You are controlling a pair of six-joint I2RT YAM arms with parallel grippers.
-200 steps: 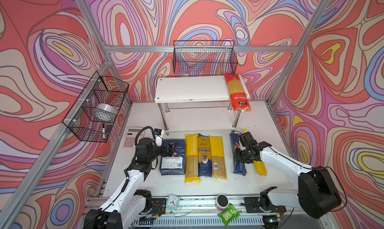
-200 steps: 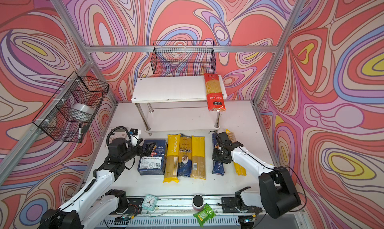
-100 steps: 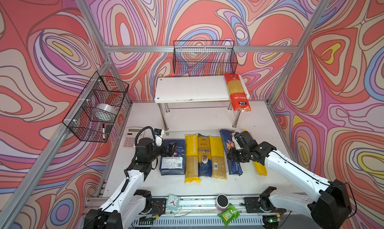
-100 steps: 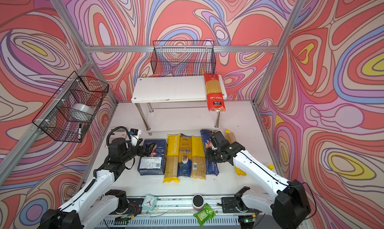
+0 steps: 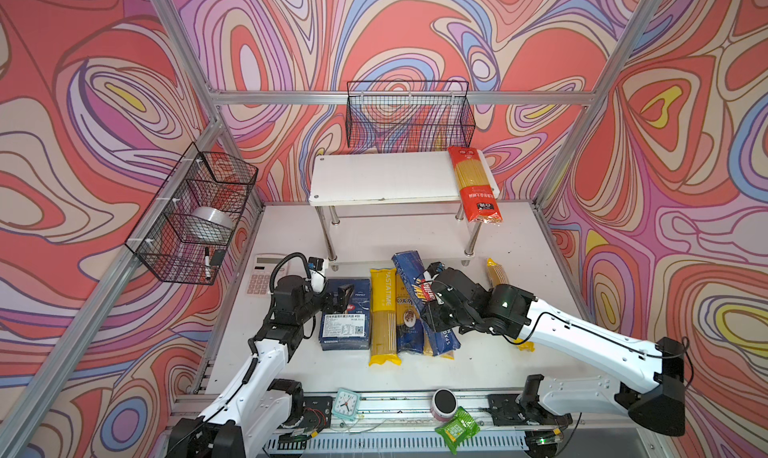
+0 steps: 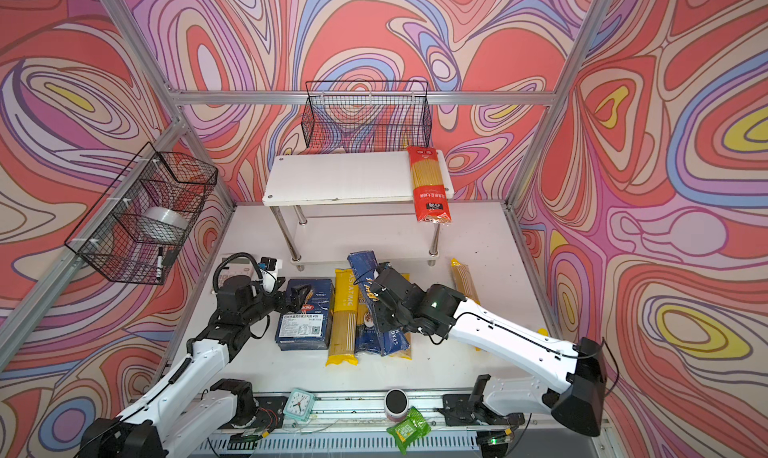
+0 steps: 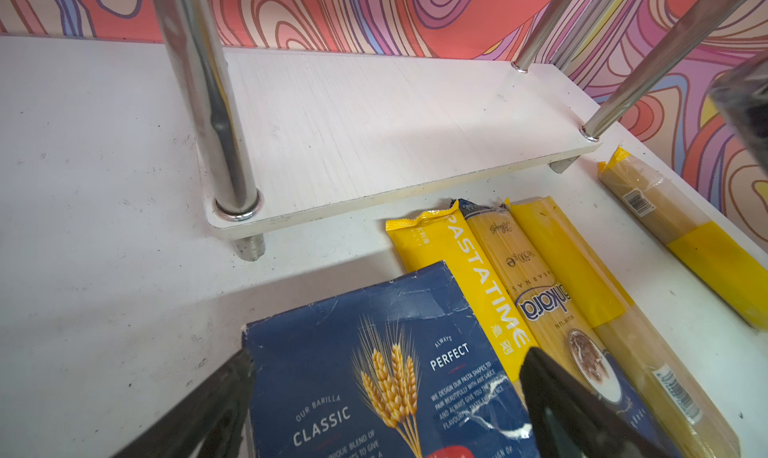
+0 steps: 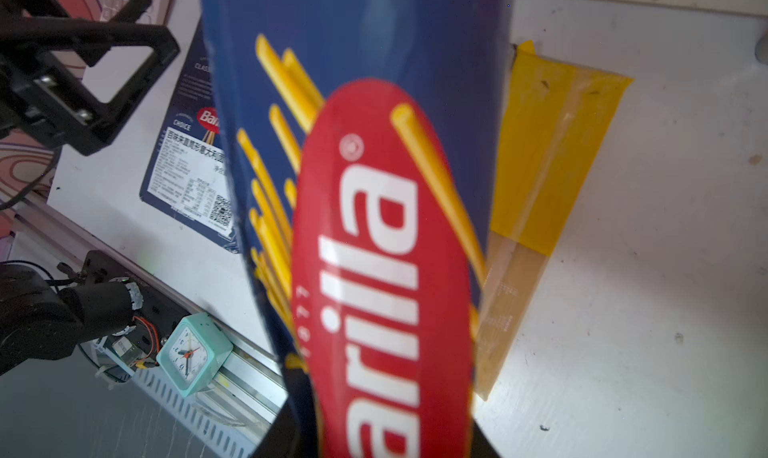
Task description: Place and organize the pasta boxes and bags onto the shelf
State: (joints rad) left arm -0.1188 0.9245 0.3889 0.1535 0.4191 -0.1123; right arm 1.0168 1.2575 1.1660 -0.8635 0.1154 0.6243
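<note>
Swirling pink, red and purple walls wrap the whole cell, and below them we have the white counter (image 5: pixel 498 364), with the two-tier shelf (image 5: pixel 374 177) standing at the back middle.

Starting on the far left, a black wire basket (image 5: pixel 191 211) hangs from the frame, and a white calculator (image 5: pixel 259 277) lies on the counter below it. Next comes the left hand (image 5: pixel 338 300). Its jaws are spread wide, astride the far end of the navy Barilla carton (image 5: pixel 345 314), which lies flat on the counter. We cannot tell whether they touch it.

Right beside the carton, packed side by side, we see the yellow PASTA TIME bag (image 5: pixel 384 314), then the dark blue-gold bag (image 5: pixel 405 327), then a yellow-and-clear bag (image 7: pixel 582 277). All three lie lengthwise on the counter.

Slanting over the last two is the long blue Barilla Spaghetti box (image 5: pixel 411 269), its far end near the shelf's lower board. The right hand (image 5: pixel 430 308) is clamped around its middle. In the right wrist view the red logo fills the lower middle of the frame.

Further right, up on the shelf's top board, the red-and-clear bag (image 5: pixel 473 186) lies at the right end, its near end hanging over the front edge. Last, a second yellow-and-clear bag (image 5: pixel 498 277) lies alone on the counter, partly under the right arm.
</note>
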